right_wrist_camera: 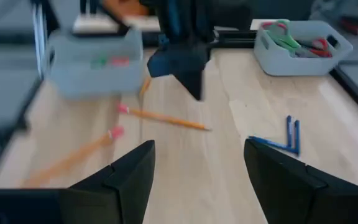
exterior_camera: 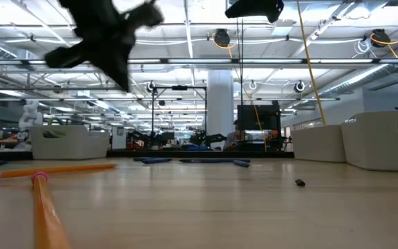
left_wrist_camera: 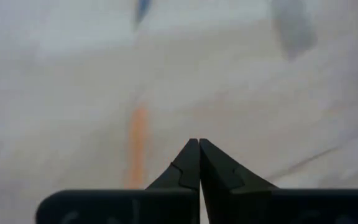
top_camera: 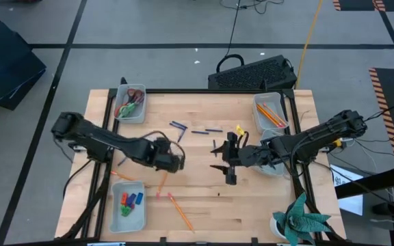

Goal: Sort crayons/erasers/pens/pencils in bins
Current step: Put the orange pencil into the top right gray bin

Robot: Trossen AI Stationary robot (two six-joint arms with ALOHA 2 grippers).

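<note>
Bare wood lies open between the left gripper (top_camera: 176,161) and the right gripper (top_camera: 224,162), so a hand fits there. Loose pens (top_camera: 195,129) and pencils (top_camera: 180,211) block other paths, and bins (top_camera: 130,104) fill the corners

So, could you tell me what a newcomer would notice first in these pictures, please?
Probably the two dark arms meeting mid-table: the left gripper shut and empty, the right gripper open facing it. Next come the loose pencils near the front edge and the pens toward the back, not yet sorted. The bins stand at the corners, one at front left holding erasers.
</note>
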